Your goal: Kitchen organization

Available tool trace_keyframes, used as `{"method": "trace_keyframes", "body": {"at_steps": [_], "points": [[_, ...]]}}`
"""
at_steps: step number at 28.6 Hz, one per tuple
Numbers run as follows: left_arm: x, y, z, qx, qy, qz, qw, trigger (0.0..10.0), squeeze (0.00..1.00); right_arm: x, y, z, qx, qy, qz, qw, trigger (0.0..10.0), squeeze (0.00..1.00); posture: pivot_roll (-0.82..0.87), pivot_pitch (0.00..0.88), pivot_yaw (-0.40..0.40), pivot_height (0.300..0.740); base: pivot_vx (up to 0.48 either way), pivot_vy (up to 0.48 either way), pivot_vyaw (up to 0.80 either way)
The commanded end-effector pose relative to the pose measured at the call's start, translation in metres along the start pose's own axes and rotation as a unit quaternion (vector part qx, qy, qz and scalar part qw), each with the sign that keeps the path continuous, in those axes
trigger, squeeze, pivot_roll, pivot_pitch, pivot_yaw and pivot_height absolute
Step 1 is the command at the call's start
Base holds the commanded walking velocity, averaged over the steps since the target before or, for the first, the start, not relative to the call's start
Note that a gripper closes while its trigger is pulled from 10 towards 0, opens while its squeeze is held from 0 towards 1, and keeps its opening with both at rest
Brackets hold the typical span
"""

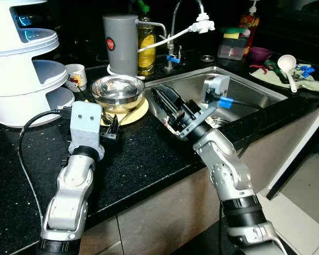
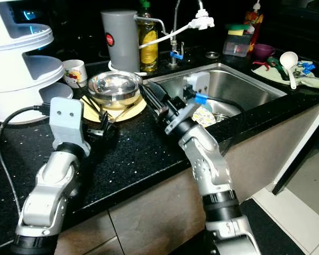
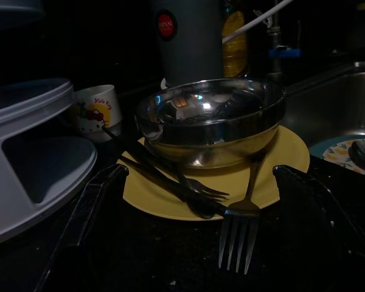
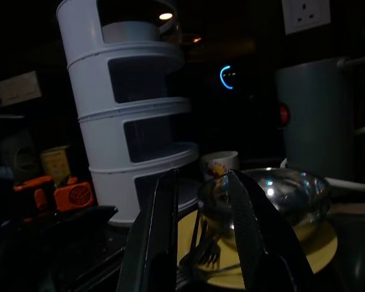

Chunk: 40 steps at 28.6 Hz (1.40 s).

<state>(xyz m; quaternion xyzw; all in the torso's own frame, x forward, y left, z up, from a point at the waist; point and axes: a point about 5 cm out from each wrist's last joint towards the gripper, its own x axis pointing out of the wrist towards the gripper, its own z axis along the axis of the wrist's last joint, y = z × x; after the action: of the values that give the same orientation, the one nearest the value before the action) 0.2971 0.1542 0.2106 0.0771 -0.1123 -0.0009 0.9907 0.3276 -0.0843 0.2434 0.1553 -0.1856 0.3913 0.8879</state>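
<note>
A steel bowl [image 1: 117,89] sits on a yellow plate [image 1: 135,112] on the black counter, left of the sink. A silver fork [image 3: 240,225] and dark utensils [image 3: 164,176] lie on the plate's near edge, the fork's tines overhanging it. My left gripper [image 1: 112,126] is held above the counter just before the plate, open wide, its fingers [image 3: 88,207] either side of the cutlery without touching it. My right gripper [image 1: 158,94] hovers at the sink's left rim, pointing toward the bowl, open by a narrow gap and holding nothing.
A white tiered rack [image 1: 26,69] stands at the far left with a small mug [image 1: 75,76] beside it. Behind the bowl are a grey canister [image 1: 121,42] and an oil bottle [image 1: 145,48]. The sink [image 1: 244,90] holds a patterned plate [image 2: 204,117]. A white ladle [image 1: 288,66] lies far right.
</note>
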Motion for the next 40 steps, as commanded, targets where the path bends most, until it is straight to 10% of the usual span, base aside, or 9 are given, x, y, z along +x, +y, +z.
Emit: {"method": "trace_keyframes", "body": {"at_steps": [1, 40], "points": [[0.002, 0.003, 0.001, 0.005, -0.004, -0.001, 1.0, 10.0, 0.0, -0.004, 0.001, -0.001, 0.004, 0.003, 0.0, 1.0, 10.0, 0.0, 0.05, 0.0, -0.013, 0.74, 0.0, 0.0, 0.0], [0.001, -0.001, 0.007, 0.008, -0.016, -0.021, 1.0, 10.0, 0.0, -0.009, -0.001, -0.015, 0.005, 0.032, -0.042, 0.999, 10.0, 0.0, 0.05, 0.0, -0.011, 0.74, 0.0, -0.065, 0.32]]}}
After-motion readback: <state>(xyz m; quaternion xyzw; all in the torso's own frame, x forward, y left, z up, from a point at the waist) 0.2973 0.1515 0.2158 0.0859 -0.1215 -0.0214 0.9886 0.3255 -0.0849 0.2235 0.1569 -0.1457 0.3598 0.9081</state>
